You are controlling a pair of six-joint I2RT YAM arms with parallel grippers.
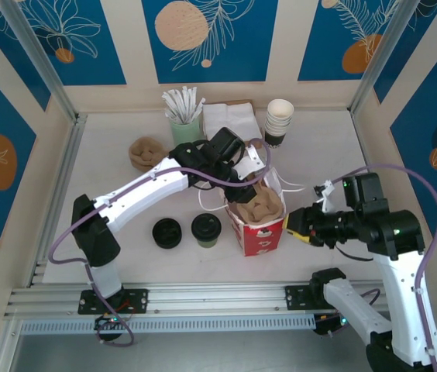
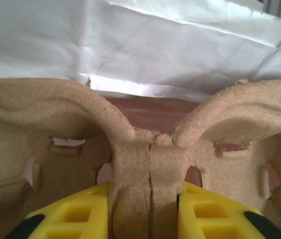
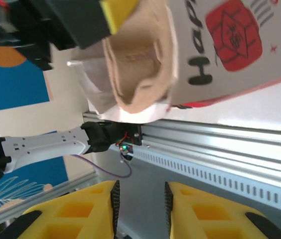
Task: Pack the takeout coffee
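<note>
The left tool [image 2: 144,209] is closed on the raised middle ridge of a pulp cup carrier [image 1: 257,203]. In the left wrist view its yellow fingers [image 2: 75,216] press that ridge from both sides. The carrier sits inside the open mouth of a red and white paper bag [image 1: 263,236], which stands upright near the middle of the tabletop [image 1: 327,155]. The bag's white inner wall rises just behind the carrier.

The takeout coffee [image 1: 205,229] stands upright on the tabletop just left of the bag, outside it and apart from both tools, with its black lid on. A low stack of black lids [image 1: 167,232] stands just beside it, on its left.

The right tool [image 3: 140,199] hovers off the bag's right side, near it but not touching. Its jaws are slightly parted with nothing between them.

Along the far edge stand a green cup [image 1: 184,128] holding white sticks, perhaps stirrers though they are too small to tell, and a stack of white cups [image 1: 279,120]. Between the two lie some folded pale paper sheets [image 1: 230,116]. A few spare pulp trays [image 1: 145,153] lie to the left of the green cup.
</note>
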